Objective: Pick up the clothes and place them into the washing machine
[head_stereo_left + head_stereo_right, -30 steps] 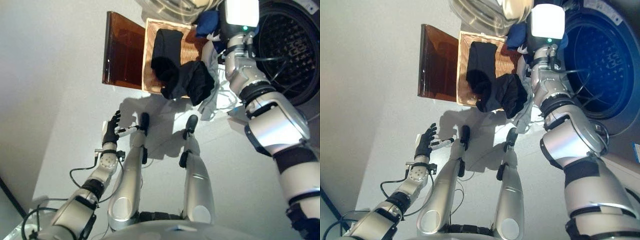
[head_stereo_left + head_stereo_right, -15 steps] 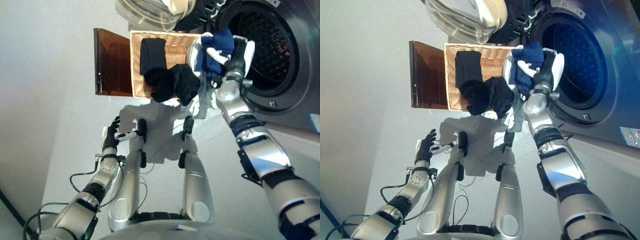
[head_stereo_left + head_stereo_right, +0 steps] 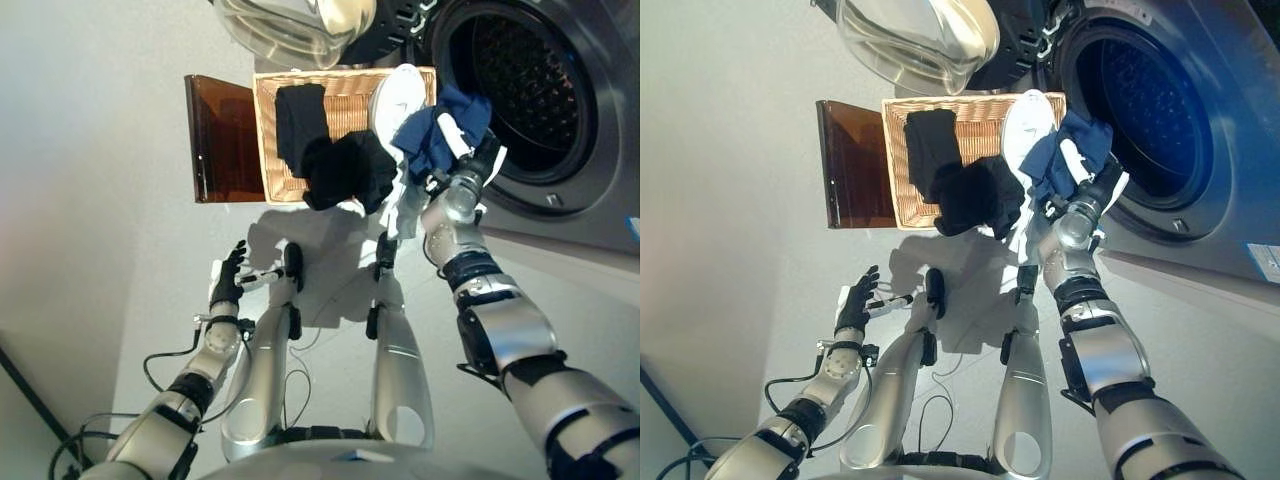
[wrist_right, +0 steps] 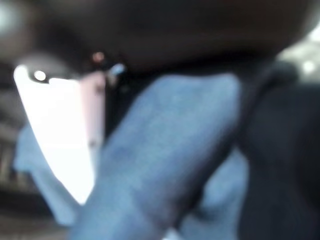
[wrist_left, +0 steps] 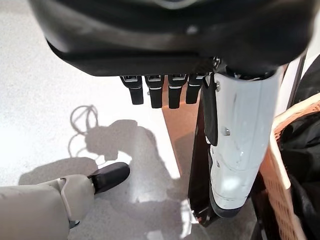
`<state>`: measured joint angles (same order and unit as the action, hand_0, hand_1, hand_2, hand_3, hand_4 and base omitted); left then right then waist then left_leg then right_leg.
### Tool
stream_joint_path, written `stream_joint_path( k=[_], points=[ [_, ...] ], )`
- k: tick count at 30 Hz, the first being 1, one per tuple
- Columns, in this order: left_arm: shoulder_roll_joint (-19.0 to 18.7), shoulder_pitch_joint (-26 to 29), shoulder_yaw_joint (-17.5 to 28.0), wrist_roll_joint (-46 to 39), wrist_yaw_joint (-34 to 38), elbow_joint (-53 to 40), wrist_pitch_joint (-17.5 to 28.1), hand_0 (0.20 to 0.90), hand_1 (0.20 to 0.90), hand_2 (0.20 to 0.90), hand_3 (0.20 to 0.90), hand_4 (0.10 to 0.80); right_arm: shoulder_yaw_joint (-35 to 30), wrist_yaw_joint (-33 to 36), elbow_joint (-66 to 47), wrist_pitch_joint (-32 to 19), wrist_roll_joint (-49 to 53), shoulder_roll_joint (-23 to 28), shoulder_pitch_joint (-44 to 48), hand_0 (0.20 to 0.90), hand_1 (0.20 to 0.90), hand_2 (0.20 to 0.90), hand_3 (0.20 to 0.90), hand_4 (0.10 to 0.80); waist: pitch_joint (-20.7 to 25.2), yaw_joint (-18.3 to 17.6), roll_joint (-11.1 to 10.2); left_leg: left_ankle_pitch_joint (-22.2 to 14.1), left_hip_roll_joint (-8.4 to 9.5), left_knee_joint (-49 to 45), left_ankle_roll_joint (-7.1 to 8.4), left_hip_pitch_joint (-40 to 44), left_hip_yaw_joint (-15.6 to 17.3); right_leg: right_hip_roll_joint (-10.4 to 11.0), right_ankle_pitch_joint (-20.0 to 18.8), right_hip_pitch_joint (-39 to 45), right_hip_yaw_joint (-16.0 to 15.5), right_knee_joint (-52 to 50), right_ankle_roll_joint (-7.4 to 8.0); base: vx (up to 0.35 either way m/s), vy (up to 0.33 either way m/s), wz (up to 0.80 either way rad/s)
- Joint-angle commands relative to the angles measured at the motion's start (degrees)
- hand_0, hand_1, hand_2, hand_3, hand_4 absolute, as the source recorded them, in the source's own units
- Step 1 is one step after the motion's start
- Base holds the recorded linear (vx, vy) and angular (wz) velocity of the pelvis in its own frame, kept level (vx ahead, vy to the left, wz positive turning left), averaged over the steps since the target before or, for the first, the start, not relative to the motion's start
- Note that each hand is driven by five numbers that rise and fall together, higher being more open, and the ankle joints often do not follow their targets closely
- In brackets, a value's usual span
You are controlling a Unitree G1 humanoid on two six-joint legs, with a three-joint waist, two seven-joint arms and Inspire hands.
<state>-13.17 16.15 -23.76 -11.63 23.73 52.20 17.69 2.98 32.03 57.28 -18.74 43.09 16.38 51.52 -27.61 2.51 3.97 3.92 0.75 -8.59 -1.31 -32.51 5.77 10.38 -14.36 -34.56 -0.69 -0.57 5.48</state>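
Observation:
My right hand [image 3: 478, 168] is shut on a dark blue garment [image 3: 432, 135], holding it up at the rim of the washing machine's open drum [image 3: 525, 85]. Up close, the right wrist view fills with the blue cloth [image 4: 165, 155]. Black clothes [image 3: 335, 160] lie draped over a wicker basket [image 3: 345, 90] beside the machine. My left hand [image 3: 228, 284] hangs low and open over the floor, away from the clothes; its straight fingers [image 5: 160, 90] show in the left wrist view.
The machine's round glass door [image 3: 295, 25] stands swung open above the basket. A brown panel [image 3: 218, 140] lies against the basket's left side, also seen as the brown panel [image 5: 195, 165] in the left wrist view.
My right hand has carried the dark blue garment from over the basket to the drum's rim. The head camera has shifted toward the machine. The left hand stays put.

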Motion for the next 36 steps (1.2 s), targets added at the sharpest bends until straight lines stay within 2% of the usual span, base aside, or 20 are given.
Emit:
stream_joint_path(
  k=[1,13,21,29,36],
  points=[
    [0.9,-3.5,-1.8,-0.1,0.3,-2.0,1.0,0.900,0.900,0.900,0.900,0.800,-2.2,-2.6,-2.5,-8.3,5.2,3.9,3.3,0.200,0.200,0.200,0.200,0.300,2.4,0.6,4.3,2.1,-1.66,6.3,5.41,2.0,-1.6,0.1,8.5,1.7,-1.3,-6.4,1.74,0.000,0.000,0.00],
    [1.5,-3.4,-3.1,-2.6,-1.2,0.0,0.8,0.900,0.900,0.900,0.900,0.800,-7.0,-3.5,-2.5,-14.2,17.2,8.0,13.1,0.200,0.200,0.200,0.200,0.300,4.0,1.3,5.3,1.7,-1.56,7.0,5.39,2.6,-1.4,-0.1,9.1,1.6,-0.9,-6.7,1.69,0.008,0.003,-0.01],
    [1.4,-3.6,-3.5,-3.4,-1.9,1.5,1.1,0.900,0.900,0.900,0.900,0.800,-6.7,-2.7,1.6,-13.9,18.4,15.2,20.3,0.200,0.200,0.200,0.200,0.300,5.0,2.1,5.9,2.0,-1.43,8.0,5.58,3.1,-1.5,0.0,9.2,1.8,-0.9,-6.5,1.81,0.023,-0.005,0.03],
    [0.7,-3.8,-4.5,-4.7,-2.8,0.0,1.8,0.900,0.900,0.900,0.900,0.800,-3.3,-1.6,5.9,-12.1,19.1,22.3,28.4,0.200,0.200,0.200,0.200,0.300,5.1,3.2,6.6,2.5,-1.46,9.0,5.87,3.3,-1.6,-0.1,9.7,1.5,-0.8,-6.8,1.98,0.034,-0.009,0.03],
    [0.7,-3.5,-5.2,-5.6,-3.0,-1.2,1.8,0.900,0.900,0.900,0.900,0.800,-3.2,-1.5,7.6,-12.7,22.5,23.8,31.3,0.200,0.200,0.200,0.200,0.300,5.0,3.7,7.5,3.1,-1.51,10.1,6.06,3.4,-1.6,-0.3,10.1,0.9,-0.5,-7.0,1.95,0.029,-0.003,0.02]
  ],
)
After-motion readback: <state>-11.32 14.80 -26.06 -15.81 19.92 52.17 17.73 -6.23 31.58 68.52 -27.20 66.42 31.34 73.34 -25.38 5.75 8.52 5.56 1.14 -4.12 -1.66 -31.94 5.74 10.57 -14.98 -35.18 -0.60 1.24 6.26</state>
